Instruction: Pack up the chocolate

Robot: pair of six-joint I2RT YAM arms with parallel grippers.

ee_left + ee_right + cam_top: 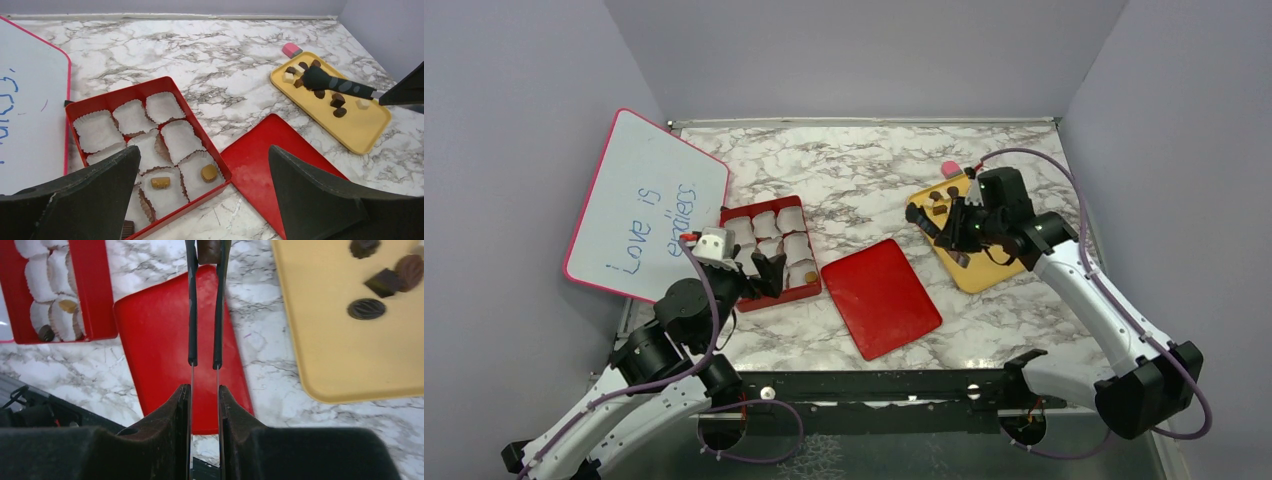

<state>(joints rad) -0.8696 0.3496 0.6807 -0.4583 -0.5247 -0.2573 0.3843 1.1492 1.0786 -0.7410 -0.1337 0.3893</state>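
Whiteboard (649, 205) rests at the worktop's (854, 170) left edge. Just beside it, the box (115, 92) holds paper cups (132, 116), and a few near ones carry chocolate (209, 172). The left gripper (202, 155) hangs over that end, jaws wide and empty. The lid (881, 297) lies mid-worktop. The right gripper (204, 390) squeezes tongs (192, 315), whose tips clamp a dark piece (209, 251) by the tray's (360, 130) left edge. More chocolate lies on the tray, with a pink block (292, 49) just beyond.

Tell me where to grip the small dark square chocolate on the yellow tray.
Probably from straight above, pinching two opposite flat sides. The square chocolate lies flat on the yellow tray, turned diagonally, with an oval chocolate crowding one side, so close across the pair of sides that stays clear of it.
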